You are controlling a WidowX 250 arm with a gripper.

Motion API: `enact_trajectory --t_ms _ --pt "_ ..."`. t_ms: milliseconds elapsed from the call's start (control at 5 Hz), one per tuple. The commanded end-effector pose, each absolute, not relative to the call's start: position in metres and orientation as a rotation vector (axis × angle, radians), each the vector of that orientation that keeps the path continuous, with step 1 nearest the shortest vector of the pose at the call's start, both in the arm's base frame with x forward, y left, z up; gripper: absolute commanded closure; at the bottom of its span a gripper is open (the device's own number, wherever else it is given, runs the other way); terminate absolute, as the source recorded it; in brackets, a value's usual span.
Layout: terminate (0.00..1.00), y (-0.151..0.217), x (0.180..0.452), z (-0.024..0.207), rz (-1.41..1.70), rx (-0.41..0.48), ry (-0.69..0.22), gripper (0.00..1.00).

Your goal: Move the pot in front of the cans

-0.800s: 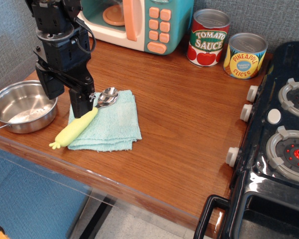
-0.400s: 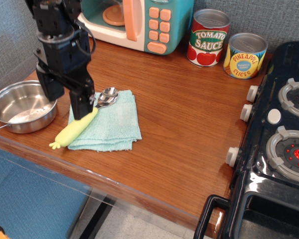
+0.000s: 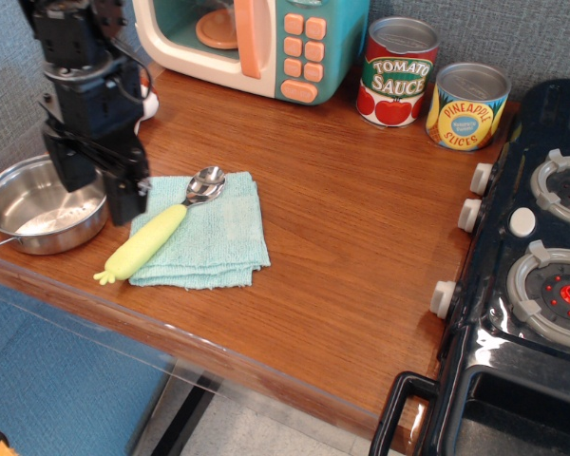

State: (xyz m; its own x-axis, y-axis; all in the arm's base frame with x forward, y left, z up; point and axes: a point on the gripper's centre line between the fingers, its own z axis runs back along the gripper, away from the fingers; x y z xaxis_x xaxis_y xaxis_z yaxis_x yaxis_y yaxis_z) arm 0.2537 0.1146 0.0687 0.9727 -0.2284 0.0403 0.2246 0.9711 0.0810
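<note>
The pot (image 3: 30,205), a shallow shiny steel one with wire loop handles, sits at the table's front left corner. The cans stand at the back right: the taller Tomato Sauce can (image 3: 399,74) and the shorter Pineapple Slices can (image 3: 467,106) to its right. My black gripper (image 3: 99,190) is open and empty over the pot's right rim. One finger (image 3: 73,169) is over the inside of the pot. The other finger (image 3: 124,198) is just outside it, by the cloth. Whether the fingers touch the rim cannot be told.
A teal cloth (image 3: 218,239) lies right of the pot with a yellow-handled metal spoon (image 3: 148,240) on it. A toy microwave (image 3: 266,38) stands at the back. A black toy stove (image 3: 532,285) fills the right side. Bare wood (image 3: 361,218) lies before the cans.
My gripper has moved left, from above the spoon and cloth to the pot's right rim. The pot, spoon and cans have not moved.
</note>
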Motion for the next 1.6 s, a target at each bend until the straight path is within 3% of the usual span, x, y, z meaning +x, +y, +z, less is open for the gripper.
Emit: enact_trajectory --t_ms 0,400,600,800,1000,1400 --pt "0.0 0.145 0.258 0.064 -0.215 0.154 -0.068 0.0" --pt "0.0 0.163 0.256 0.034 -0.12 0.16 -0.047 0.0" --pt "0.0 0.167 0.254 0.021 -0.074 0.116 -0.038 0.0" --pt "0.0 0.167 0.253 0.02 -0.064 0.108 -0.051 1.0" --pt "0.0 0.165 0.253 0.023 -0.067 0.096 -0.073 1.0" --pt "0.0 0.145 0.259 0.064 -0.138 0.129 -0.164 1.0"
